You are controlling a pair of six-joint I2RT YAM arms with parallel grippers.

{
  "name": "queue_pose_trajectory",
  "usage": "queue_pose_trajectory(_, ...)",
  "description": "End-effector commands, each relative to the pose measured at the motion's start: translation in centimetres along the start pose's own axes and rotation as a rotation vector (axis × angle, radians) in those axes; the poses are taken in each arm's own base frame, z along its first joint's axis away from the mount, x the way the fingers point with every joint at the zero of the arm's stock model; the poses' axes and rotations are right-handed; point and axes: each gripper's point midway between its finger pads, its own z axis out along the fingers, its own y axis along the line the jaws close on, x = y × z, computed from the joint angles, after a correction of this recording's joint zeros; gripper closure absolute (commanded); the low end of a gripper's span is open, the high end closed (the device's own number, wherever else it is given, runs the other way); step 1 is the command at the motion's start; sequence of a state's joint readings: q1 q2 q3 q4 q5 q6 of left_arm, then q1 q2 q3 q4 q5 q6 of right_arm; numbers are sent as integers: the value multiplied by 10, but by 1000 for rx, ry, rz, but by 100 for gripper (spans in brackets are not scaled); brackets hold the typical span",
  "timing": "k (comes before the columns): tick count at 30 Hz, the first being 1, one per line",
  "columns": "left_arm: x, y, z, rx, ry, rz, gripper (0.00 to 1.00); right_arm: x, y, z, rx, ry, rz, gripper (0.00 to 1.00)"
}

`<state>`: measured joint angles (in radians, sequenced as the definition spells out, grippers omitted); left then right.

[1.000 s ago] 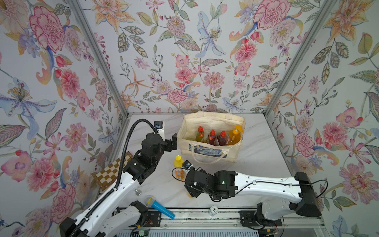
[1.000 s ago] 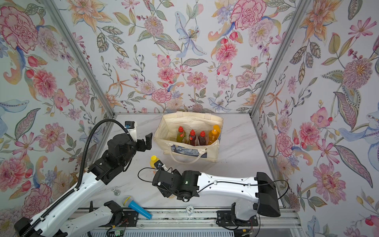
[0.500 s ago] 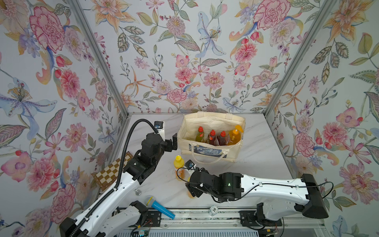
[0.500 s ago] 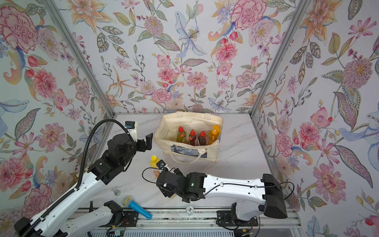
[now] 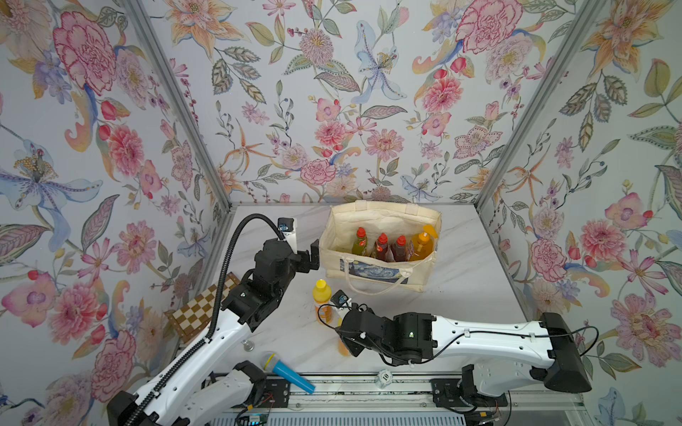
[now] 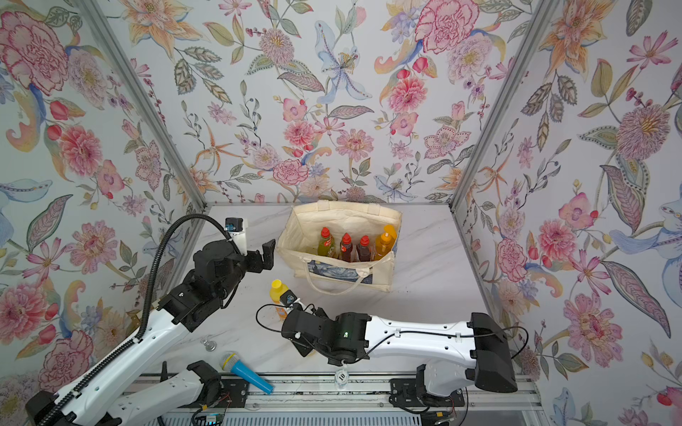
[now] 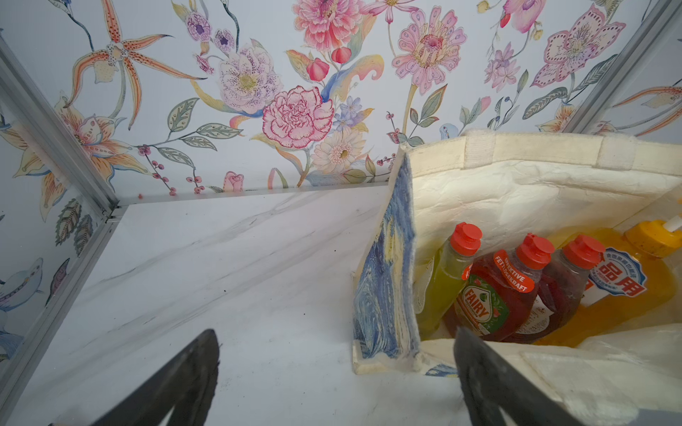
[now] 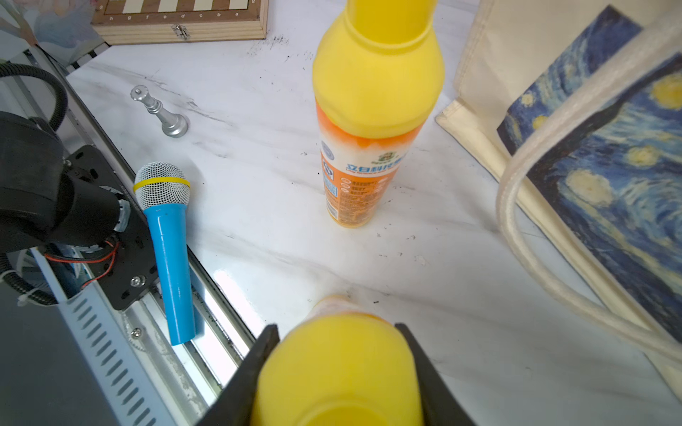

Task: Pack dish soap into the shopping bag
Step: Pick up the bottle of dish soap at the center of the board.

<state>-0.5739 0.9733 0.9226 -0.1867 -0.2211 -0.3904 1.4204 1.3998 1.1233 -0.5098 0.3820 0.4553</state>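
Step in hand: grasp of the fifth bottle. The right hand (image 8: 336,328) is closed on the yellow cap of the near yellow-capped bottle (image 8: 337,372), with a black finger (image 8: 251,361) pressed to each side. The bottle stands upright on the worktop (image 5: 461,291) near the front edge and is mostly hidden under the arm in both top views. The second yellow-capped bottle (image 5: 321,299) stands free just beyond it, towards the shopping bag (image 5: 376,274). The bag sits at back centre, mouth open, well apart from the gripped bottle. Inside, in a row: slim yellow-green bottle (image 7: 443,284), two dark red bottles (image 7: 494,298), big orange pump bottle (image 7: 627,295). The left hand (image 7: 334,332) is spread wide and holds nothing. It hovers at the bag end nearest its own arm, and contact with the cloth cannot be told. Judgement: four of six packed. The next move calls for a straight lift that clears the free bottle and the bag rim, then a lowering in front of the row. Materials: the cap is smooth, rounded, matt plastic and the label is glossy, so a cap-only grip may let the body swing. The bag is cream canvas with a crinkled lining and soft walls, and its rope-like handle (image 8: 506,199) lies slack. The worktop is polished marble pattern. The blue toy microphone (image 8: 166,236) is not for packing.
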Motion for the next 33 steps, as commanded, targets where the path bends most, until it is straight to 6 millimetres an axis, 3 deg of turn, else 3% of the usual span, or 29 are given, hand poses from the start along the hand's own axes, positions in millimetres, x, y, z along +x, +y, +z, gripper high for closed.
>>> queue_pose_trajectory(1, -8, -6, -2, 42, -6, -24, 3, -10, -6, -11, 16, -51, -7, 70)
queue_pose_trajectory(5, -10, -14, -3, 89, 4, -24, 6, -30, -10, -33, 6, -115, -13, 78)
queue_pose_trajectory(11, -14, -27, 0, 153, 21, -19, 14, -77, -25, -82, 28, -227, -20, 91)
queue_pose_trajectory(17, -8, -35, 10, 178, 67, 13, 20, -130, -43, -142, 20, -334, -13, 92)
queue_pose_trajectory(21, -3, -41, 18, 198, 87, 21, 27, -162, -62, -171, 24, -387, 1, 92)
queue_pose_trajectory(29, 1, -44, 32, 195, 112, 45, 36, -218, -102, -210, 33, -462, 23, 92)
queue_pose_trajectory(33, 3, -44, 39, 189, 122, 56, 38, -243, -120, -218, 84, -501, 10, 93)
